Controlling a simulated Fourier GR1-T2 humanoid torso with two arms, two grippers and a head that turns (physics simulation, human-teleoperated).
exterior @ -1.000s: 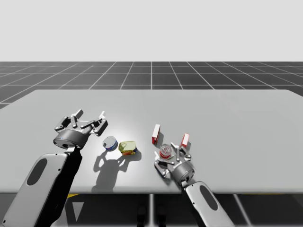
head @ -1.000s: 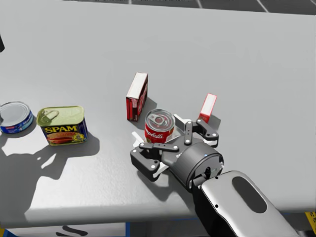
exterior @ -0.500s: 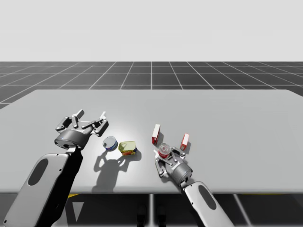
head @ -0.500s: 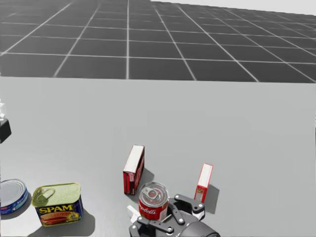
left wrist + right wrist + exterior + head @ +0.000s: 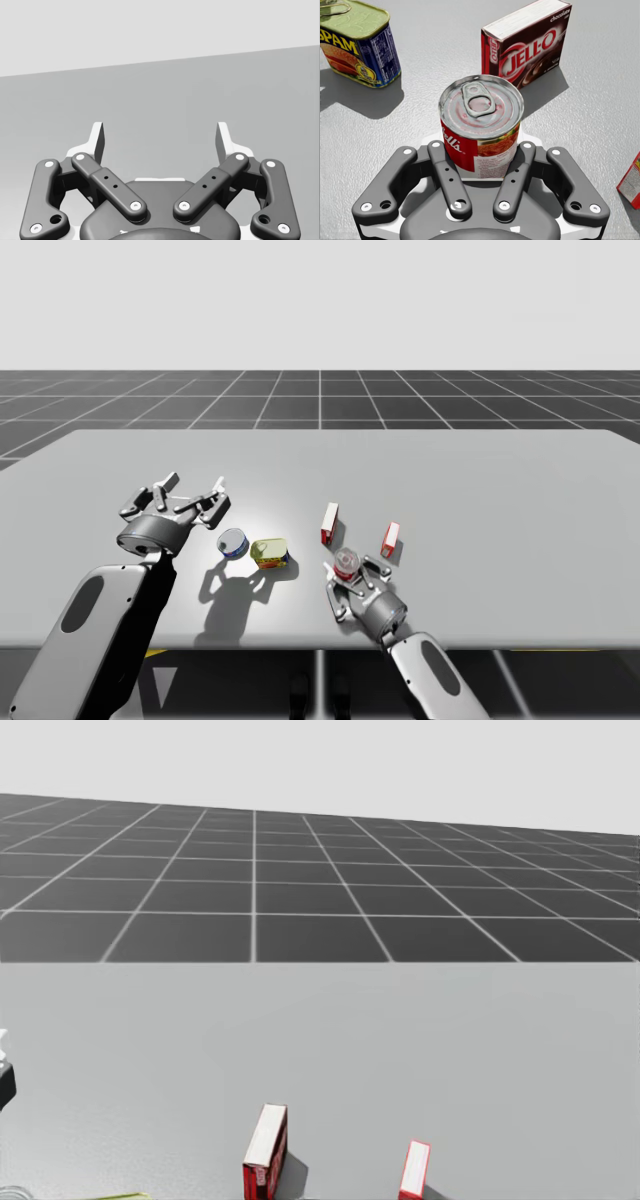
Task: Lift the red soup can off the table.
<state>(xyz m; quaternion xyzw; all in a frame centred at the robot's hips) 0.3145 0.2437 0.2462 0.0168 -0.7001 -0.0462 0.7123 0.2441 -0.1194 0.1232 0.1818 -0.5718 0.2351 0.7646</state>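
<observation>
Just one red soup can [image 5: 480, 131], two boxes [image 5: 329, 523] [image 5: 390, 538]

Probably a bare simulator lab.
Grey table [image 5: 520, 480] is spreading under my left gripper [image 5: 190, 490], dark grid floor [image 5: 320, 395] stretching ahead.

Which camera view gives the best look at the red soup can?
The right wrist view: the red soup can stands upright between the fingers of my right end effector, lid and label plain. The high view shows the can small, at the same end effector.
</observation>
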